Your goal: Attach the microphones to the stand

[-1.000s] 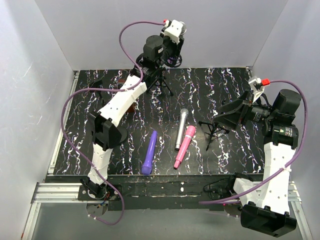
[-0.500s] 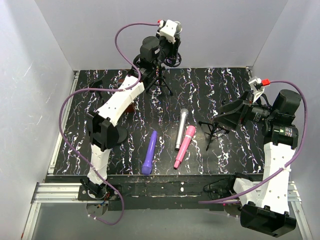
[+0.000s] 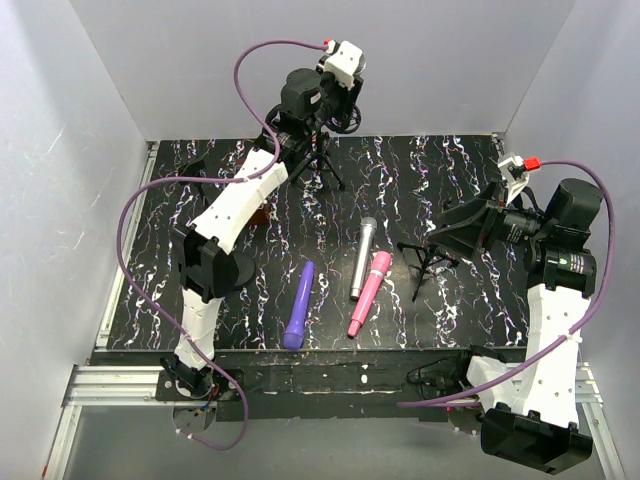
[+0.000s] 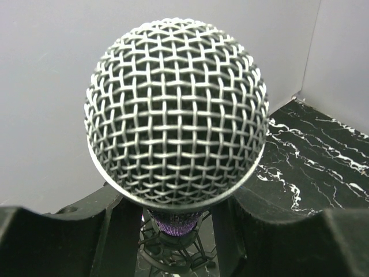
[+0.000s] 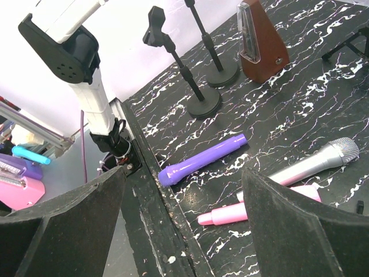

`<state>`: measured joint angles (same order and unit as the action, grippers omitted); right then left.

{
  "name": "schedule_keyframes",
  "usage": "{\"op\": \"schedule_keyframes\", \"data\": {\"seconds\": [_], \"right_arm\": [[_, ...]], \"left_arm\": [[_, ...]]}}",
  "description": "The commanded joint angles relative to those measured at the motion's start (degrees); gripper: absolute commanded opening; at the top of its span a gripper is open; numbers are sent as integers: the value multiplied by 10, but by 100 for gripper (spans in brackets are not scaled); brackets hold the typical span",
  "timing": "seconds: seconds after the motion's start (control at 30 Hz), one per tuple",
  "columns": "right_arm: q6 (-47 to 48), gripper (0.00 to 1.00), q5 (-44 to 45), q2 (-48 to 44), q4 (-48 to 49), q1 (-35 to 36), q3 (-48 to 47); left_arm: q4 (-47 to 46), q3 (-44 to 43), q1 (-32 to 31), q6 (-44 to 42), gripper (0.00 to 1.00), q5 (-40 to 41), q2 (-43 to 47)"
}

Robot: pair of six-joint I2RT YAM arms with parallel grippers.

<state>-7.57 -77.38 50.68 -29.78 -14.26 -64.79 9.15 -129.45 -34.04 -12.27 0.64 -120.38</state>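
At back wall, left gripper (image 3: 343,95) clamps mesh-headed microphone (image 4: 176,115), apparently above tripod stand (image 3: 328,165); right gripper (image 5: 181,176) jaws spread wide.

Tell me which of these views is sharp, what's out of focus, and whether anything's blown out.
Top external view: evenly lit and sharp across the table. Left wrist view: the mesh of the purple microphone is crisp, the left fingers below it dark and soft. Right wrist view: the right fingers are blurred, the wall at top left blown out white.
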Motion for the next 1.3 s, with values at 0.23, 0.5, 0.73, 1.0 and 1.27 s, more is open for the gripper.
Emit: {"op": "schedule_keyframes", "data": {"seconds": [0.23, 0.5, 0.73, 1.0, 1.27], "right_arm": [[-11, 88, -18, 10, 21, -3, -11], [-12, 88, -17, 10, 24, -3, -5], [-13, 88, -16, 2, 26, -4, 1], [-26, 88, -20, -6, 45, -7, 13], [-31, 88, -19, -12, 52, -9, 23]], "left_arm": [[166, 5, 8, -43, 0, 63, -42], [196, -30, -1, -30, 0, 86, -68], [247, -123, 6, 43, 0, 103, -106], [255, -108, 6, 28, 0, 133, -135], [287, -119, 1, -6, 0, 136, -144]]}}
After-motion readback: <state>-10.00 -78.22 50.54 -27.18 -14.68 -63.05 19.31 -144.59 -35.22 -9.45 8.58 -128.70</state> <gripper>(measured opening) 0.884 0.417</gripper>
